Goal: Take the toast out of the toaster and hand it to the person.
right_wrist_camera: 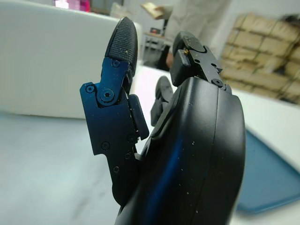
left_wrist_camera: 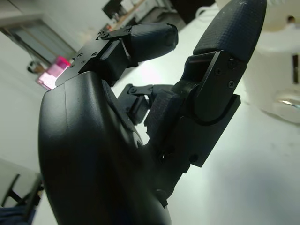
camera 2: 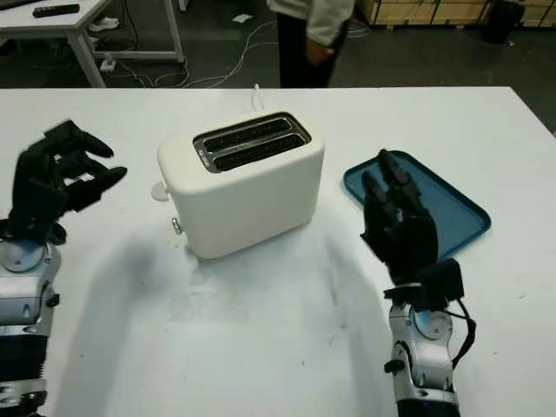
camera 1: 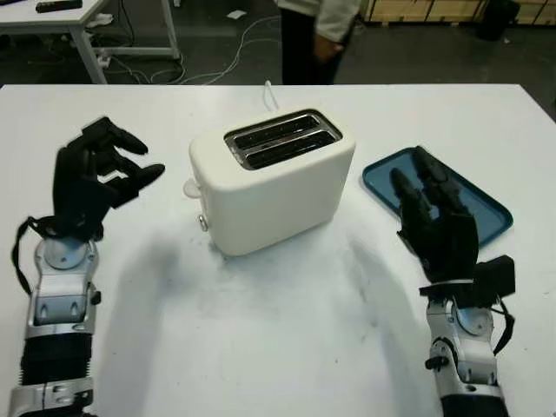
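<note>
The cream toaster (camera 1: pixel 271 178) stands mid-tabletop (camera 1: pixel 287 347) and is the main block between the two hands. To its left, bare white surface runs out to the left hand (camera 1: pixel 95 174), which is nearly closed, held above the tabletop and well apart from the toaster's side. To its right, a narrow strip of bare tabletop separates it from the blue tray (camera 1: pixel 473 204), and the right hand (camera 1: pixel 434 213), open, stands over the tray's near edge. Above the toaster's two top slots (camera 1: pixel 280 139) nothing stands in the way. Beyond the toaster, open tabletop reaches the far edge, where a person (camera 1: pixel 317 35) stands.
</note>
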`<state>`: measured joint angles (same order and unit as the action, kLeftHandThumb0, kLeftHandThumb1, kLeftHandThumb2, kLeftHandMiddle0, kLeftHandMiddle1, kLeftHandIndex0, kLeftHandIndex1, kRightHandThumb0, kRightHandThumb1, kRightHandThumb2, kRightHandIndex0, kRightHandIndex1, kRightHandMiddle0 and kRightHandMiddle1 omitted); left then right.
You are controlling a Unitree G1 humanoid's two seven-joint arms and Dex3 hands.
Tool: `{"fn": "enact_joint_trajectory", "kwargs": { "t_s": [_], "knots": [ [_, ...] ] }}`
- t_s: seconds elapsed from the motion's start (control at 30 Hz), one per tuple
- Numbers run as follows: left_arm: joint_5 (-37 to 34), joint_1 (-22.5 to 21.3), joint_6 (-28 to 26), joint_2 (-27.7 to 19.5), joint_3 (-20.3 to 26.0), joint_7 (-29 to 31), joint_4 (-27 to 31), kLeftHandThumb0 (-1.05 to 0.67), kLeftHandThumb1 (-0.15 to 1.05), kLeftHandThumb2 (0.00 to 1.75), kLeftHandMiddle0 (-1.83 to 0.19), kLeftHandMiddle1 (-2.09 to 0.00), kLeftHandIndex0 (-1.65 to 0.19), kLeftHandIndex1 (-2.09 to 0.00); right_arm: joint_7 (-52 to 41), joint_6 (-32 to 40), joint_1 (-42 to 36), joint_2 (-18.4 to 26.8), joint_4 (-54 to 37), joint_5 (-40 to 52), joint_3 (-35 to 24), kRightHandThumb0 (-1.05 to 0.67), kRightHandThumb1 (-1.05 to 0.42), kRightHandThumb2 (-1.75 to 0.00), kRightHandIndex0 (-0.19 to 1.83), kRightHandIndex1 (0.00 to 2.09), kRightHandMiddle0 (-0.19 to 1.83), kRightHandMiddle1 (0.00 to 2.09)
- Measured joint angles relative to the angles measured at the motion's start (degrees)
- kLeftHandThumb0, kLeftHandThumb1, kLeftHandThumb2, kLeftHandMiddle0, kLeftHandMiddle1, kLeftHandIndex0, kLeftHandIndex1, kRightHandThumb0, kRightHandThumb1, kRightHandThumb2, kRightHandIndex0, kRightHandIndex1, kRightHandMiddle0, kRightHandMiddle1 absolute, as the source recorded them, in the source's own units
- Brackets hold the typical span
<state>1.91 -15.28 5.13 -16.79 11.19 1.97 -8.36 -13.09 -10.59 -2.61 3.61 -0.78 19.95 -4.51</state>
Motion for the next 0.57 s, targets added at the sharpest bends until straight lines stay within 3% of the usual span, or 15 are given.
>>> {"fn": "enact_joint_trajectory", "kwargs": {
  "t_s": [0.17,0.57],
  "knots": [
    [0.3,1.8,-0.1,3.0,-1.2,-0.7,-0.6,-1.05,0.68,0.01,-0.67,-1.52,-0.57,-1.56,0.0,2.0,-1.9,-2.1,-0.6,1.0,0.3,-0.51,-0.92,-0.64,0.25,0.02,0.27,0.01],
    [0.5,3.5,-4.8,3.3,-1.4,-1.0,2.6,-1.05,0.63,0.00,-0.72,-1.45,-0.61,-1.50,0.6,1.9,-1.0,-3.1,-0.1,0.3,-0.7,-0.51,-0.92,-0.65,0.26,0.02,0.29,0.01]
  ]
}}
